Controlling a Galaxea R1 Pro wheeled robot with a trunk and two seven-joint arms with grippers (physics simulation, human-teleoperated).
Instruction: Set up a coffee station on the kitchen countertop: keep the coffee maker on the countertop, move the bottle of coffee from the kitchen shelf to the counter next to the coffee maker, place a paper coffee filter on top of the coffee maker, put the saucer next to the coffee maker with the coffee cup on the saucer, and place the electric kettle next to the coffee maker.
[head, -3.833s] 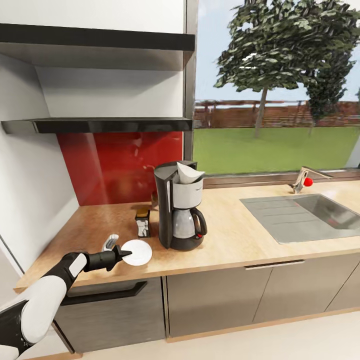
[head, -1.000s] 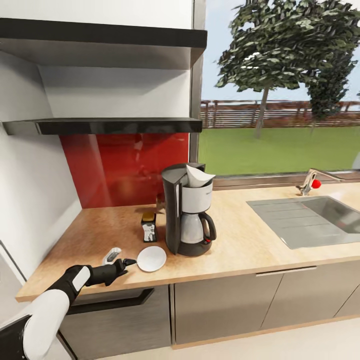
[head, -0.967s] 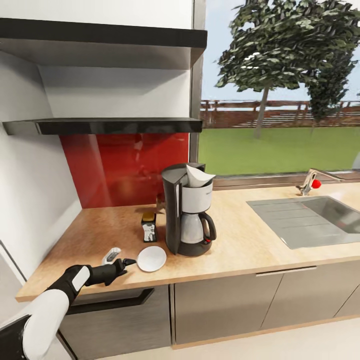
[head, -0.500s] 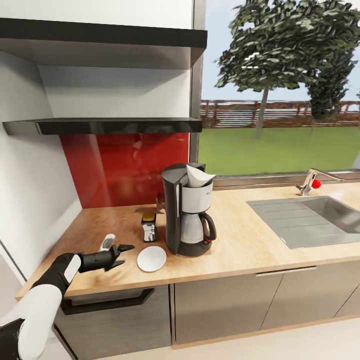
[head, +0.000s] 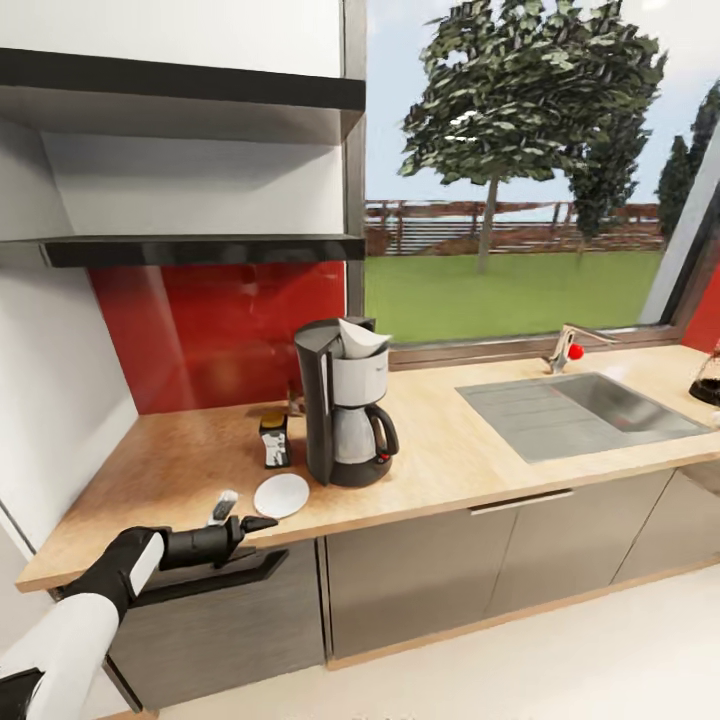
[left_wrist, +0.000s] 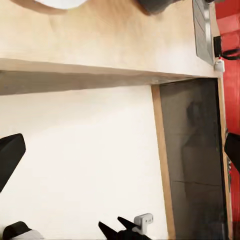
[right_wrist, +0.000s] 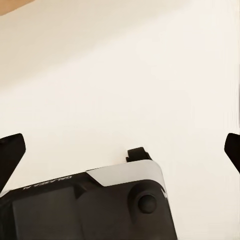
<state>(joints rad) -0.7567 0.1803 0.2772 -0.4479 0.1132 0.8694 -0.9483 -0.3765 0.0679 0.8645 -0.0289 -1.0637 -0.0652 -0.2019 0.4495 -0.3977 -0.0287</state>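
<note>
Left gripper (head: 243, 523) withdrawn; 1 saucer (head: 281, 495), 1 coffee maker (head: 338, 415).

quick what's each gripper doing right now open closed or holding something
Left gripper: open, holding nothing, just off the kitchen countertop edge.
Right gripper: open, empty, pointing at the floor.

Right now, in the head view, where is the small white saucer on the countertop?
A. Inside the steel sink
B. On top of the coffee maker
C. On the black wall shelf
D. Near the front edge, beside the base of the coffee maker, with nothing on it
D: the saucer lies flat and bare on the countertop, close to the front edge, beside the coffee maker.
</note>
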